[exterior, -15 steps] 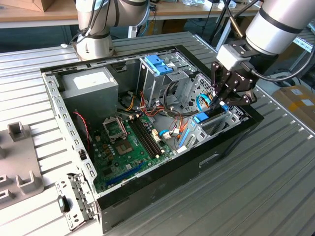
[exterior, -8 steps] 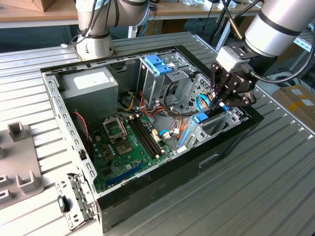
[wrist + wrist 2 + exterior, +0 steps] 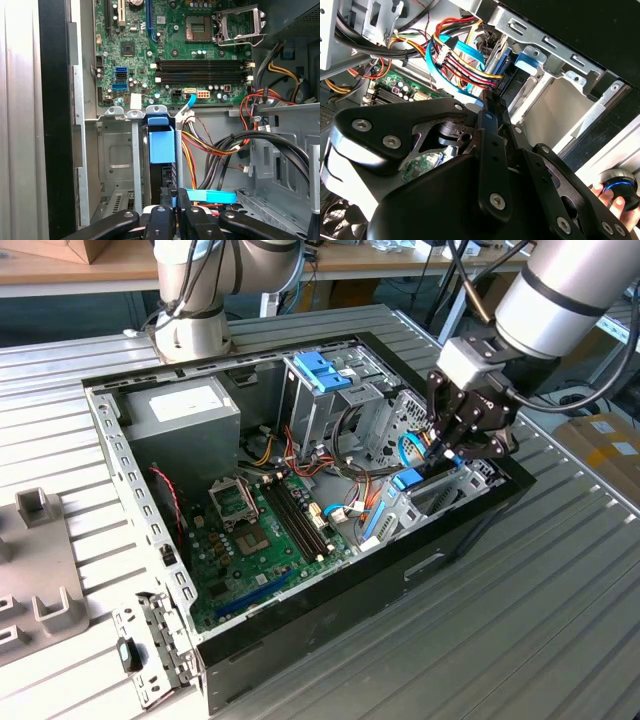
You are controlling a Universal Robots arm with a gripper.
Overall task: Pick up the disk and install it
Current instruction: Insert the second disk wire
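Pincer [image 3: 447, 452] clenched on the disk [image 3: 162, 145], disk on edge in drive bay [image 3: 116, 155], long axis running down into the bay

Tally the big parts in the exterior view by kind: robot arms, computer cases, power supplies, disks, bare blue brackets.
Robot arms: 2
Computer case: 1
Power supply: 1
Disk: 1
Bare blue bracket: 1
Total: 6

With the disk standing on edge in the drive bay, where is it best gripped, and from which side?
Probably the disk by its exposed blue-framed edge, coming in through the open side of the case. It stands on edge between the metal bay walls, so its broad faces look shut in.
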